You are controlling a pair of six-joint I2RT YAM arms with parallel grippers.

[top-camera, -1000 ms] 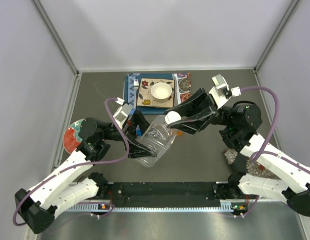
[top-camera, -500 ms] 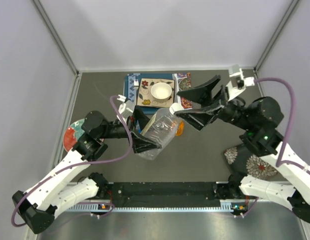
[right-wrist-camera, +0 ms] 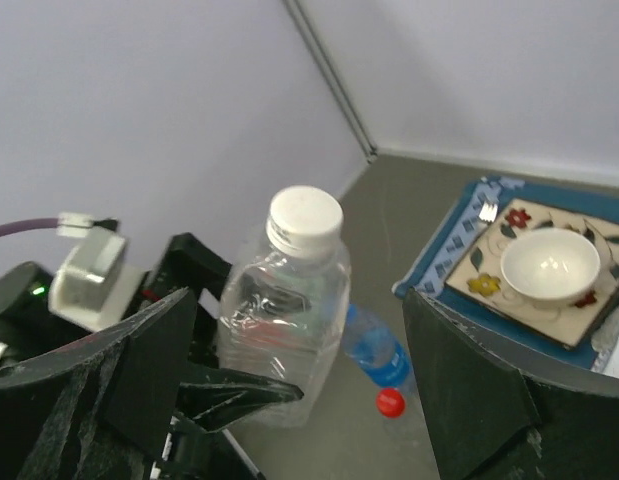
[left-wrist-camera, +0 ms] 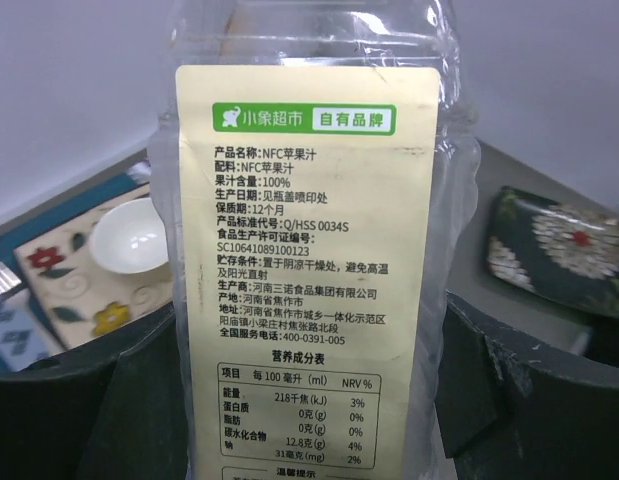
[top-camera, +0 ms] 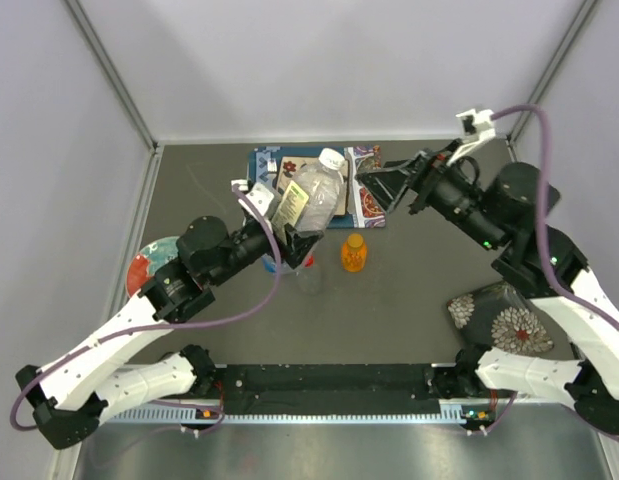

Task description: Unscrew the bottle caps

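My left gripper [top-camera: 292,238] is shut on a clear plastic bottle [top-camera: 311,195] with a pale yellow label [left-wrist-camera: 304,250], its black fingers [left-wrist-camera: 84,420] pressing both sides. The bottle stands almost upright, and its white cap [right-wrist-camera: 305,217] is on its neck. My right gripper [top-camera: 382,188] is open and apart from that cap, to its right; in the right wrist view the gripper [right-wrist-camera: 304,330] frames the bottle without touching it. A small orange bottle with an orange cap [top-camera: 354,241] stands on the table. Beside the held bottle is a small blue-labelled bottle [right-wrist-camera: 374,345] with a red cap [right-wrist-camera: 390,402].
A patterned placemat [top-camera: 364,195] lies at the back, and a white bowl [right-wrist-camera: 549,263] sits on a floral tile on it. A dark floral cloth [top-camera: 499,315] lies at the right. A red and white plate [top-camera: 144,272] sits at the left, under my left arm.
The left arm swung the bottle from lying tilted to nearly upright and carried it toward the back. The right gripper let go of the white cap, opened and drew back to the right.
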